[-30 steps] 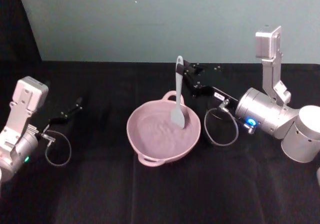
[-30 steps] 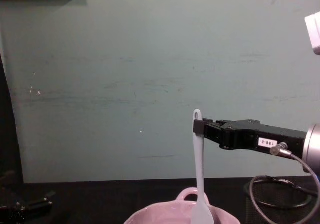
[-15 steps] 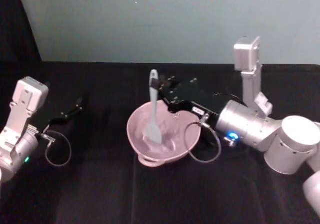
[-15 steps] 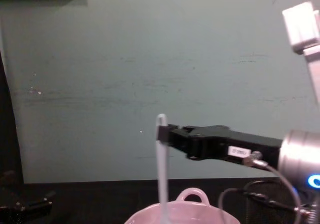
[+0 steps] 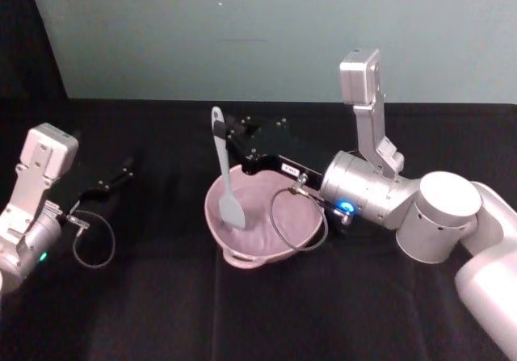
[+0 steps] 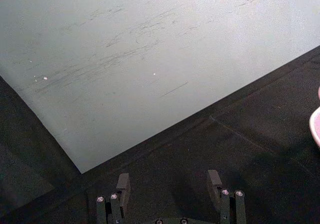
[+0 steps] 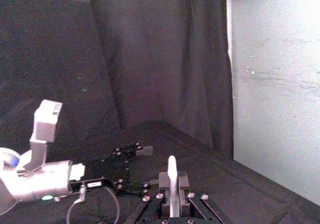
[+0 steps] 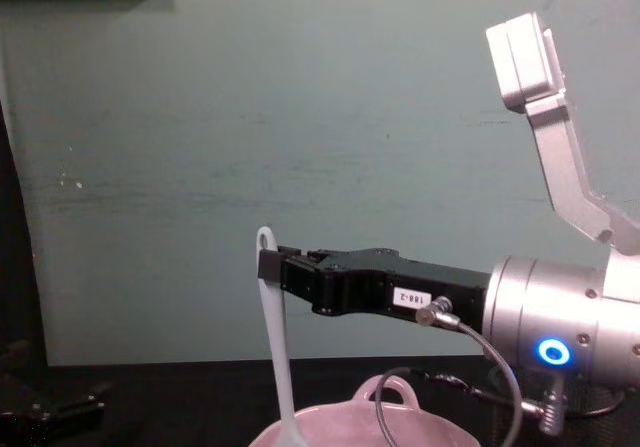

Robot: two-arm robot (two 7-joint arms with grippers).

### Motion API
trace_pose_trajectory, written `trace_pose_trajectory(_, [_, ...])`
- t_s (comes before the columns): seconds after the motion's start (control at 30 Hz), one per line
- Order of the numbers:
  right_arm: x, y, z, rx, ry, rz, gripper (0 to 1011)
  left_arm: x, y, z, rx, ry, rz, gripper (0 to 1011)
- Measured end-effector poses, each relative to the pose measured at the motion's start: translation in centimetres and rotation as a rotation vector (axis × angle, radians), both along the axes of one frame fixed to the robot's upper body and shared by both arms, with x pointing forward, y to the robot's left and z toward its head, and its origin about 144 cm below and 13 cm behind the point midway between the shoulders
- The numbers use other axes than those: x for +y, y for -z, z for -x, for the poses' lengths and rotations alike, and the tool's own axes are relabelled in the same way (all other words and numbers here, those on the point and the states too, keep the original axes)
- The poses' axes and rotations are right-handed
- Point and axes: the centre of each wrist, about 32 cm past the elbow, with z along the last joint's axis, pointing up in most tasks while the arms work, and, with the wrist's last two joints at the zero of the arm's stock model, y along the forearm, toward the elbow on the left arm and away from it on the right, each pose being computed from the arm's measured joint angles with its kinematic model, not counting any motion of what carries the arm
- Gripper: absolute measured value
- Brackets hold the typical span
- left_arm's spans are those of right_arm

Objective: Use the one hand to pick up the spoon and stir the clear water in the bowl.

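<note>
The right pincer (image 5: 229, 137) is clamped on the upper handle of the spoon (image 5: 224, 171), holding it near upright. The handle's holed tip stands just above the pincer, and the flat head hangs well below it, down inside the bowl (image 5: 242, 258). The bowl sits on the desk (image 5: 161, 312) directly beneath the pincer. The head lies toward the bowl's left wall, the side farthest from the wrist. The stirring step looks to be in hand. The next move likely calls for sweeping the head round inside the bowl with a firm grip, stopping short of knocking the wall. The left pincer (image 5: 125, 167) rests on the desk well off to the left, parted and empty.
</note>
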Motion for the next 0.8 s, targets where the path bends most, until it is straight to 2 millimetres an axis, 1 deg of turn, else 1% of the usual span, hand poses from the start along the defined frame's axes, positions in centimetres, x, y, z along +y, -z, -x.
trace_pose_trajectory(0.23, [-0.4,-0.2,-1.3,-0.005,0.028,0.000,109,0.0,0.0,0.0,0.000,0.000,0.000,1011])
trace_pose_trajectory(0.4, [-1.4,0.0,-1.9,-0.001,0.069,-0.001,109,0.0,0.0,0.0,0.000,0.000,0.000,1011])
trace_pose_trajectory(0.43, [-1.9,0.0,-2.0,-0.001,0.084,-0.002,109,0.0,0.0,0.0,0.000,0.000,0.000,1011])
trace_pose_trajectory(0.63, [-4.2,-0.2,-1.6,-0.005,0.148,0.002,109,0.0,0.0,0.0,0.000,0.000,0.000,1011])
trace_pose_trajectory(0.8, [-5.5,-0.4,-0.9,-0.007,0.173,0.009,109,0.0,0.0,0.0,0.000,0.000,0.000,1011])
